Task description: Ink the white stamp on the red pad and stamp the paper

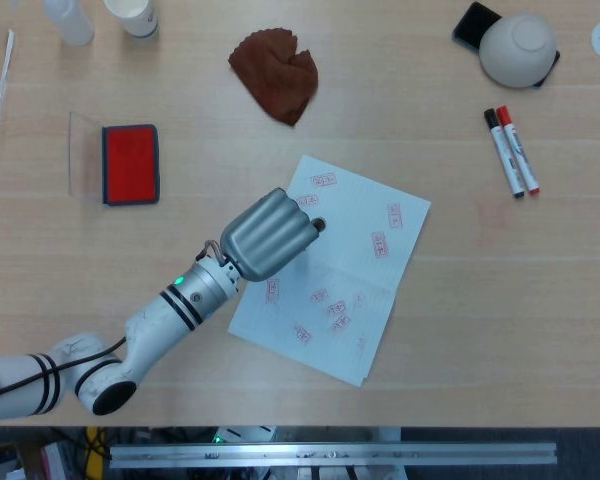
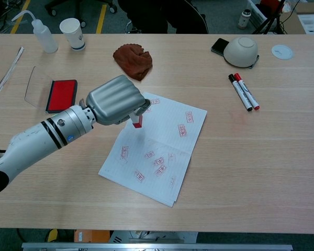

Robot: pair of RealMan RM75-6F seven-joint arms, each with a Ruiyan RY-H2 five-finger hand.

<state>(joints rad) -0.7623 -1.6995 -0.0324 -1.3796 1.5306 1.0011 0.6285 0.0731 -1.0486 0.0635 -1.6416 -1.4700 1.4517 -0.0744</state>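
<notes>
left hand [image 2: 115,99]: we reach in from 7 o'clock, knuckles up, fingers clenched around the white stamp [image 2: 137,121], red face down over the paper [image 2: 167,151], whether touching we cannot tell. red pad [image 2: 61,95]: open, at 9 o'clock of the hand, well apart.

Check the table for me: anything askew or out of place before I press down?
The paper lies skewed to the table edge, prints scattered at all angles. The bowl sits upside down, partly on a phone.
</notes>
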